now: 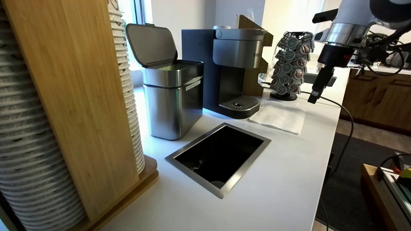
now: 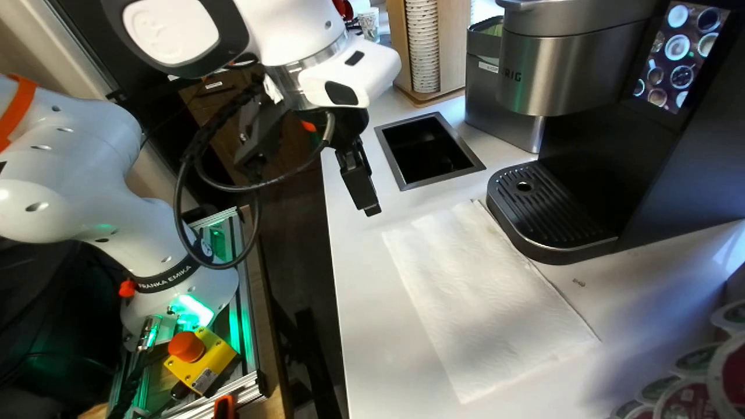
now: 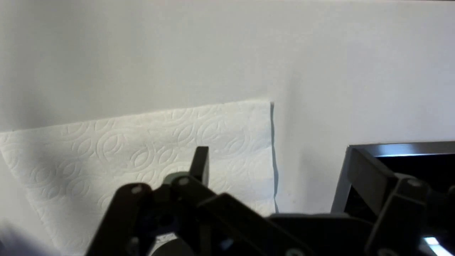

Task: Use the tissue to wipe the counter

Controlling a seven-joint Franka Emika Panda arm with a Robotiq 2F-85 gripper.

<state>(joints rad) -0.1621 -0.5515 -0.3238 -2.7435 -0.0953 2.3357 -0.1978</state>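
The white tissue lies flat on the counter, beside the coffee machine's base. In an exterior view the tissue stretches from near the dark opening toward the coffee pods. In the wrist view the tissue fills the lower left, its right edge slightly raised with a thin shadow. My gripper is open and empty; its fingers are wide apart, one over the tissue and one over the opening's rim. In both exterior views the gripper hangs above the counter, apart from the tissue.
The black coffee machine stands behind the tissue. The steel-rimmed opening is recessed in the counter. A steel bin with raised lid, a cup holder and a pod rack stand on the counter. A cable hangs over the edge.
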